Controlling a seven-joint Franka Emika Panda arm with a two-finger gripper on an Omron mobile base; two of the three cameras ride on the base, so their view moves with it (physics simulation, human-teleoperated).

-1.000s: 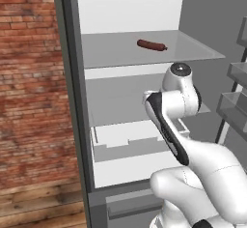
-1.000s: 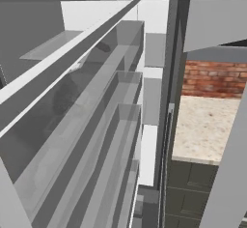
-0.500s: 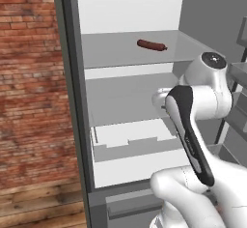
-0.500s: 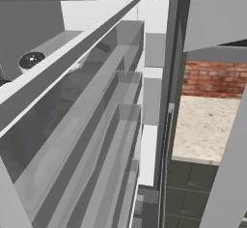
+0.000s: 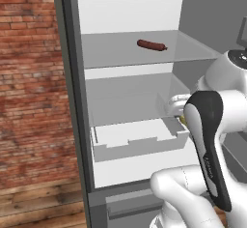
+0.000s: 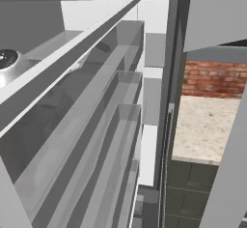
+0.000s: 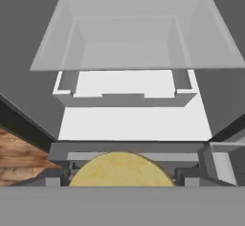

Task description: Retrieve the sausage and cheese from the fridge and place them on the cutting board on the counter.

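The fridge (image 5: 130,9) stands open in front of me. The sausage (image 5: 151,45), a slim dark red-brown link, lies on its upper glass shelf. In the hand view the cheese (image 7: 119,170), a rounded yellow lump, sits between my fingertips at the bottom, and my gripper (image 7: 120,178) is shut on it, held outside the fridge facing its lower shelves. In the left base view a sliver of the cheese (image 5: 183,121) peeks out behind my forearm, in front of the white drawer. The counter (image 6: 207,130) lies beyond the fridge door on the right. The cutting board is out of view.
A white drawer (image 5: 140,140) sits pushed back below the middle shelf. The open door's tiered bins (image 6: 96,140) crowd the left of the right base view. Dark drawers (image 6: 193,188) sit under the counter. A brick wall (image 5: 29,87) and wooden floor (image 5: 43,203) lie left of the fridge.
My arm has swung right and back out of the fridge, carrying the hand with it. Its round joint has come into the left of the right base view. The sausage has not moved.
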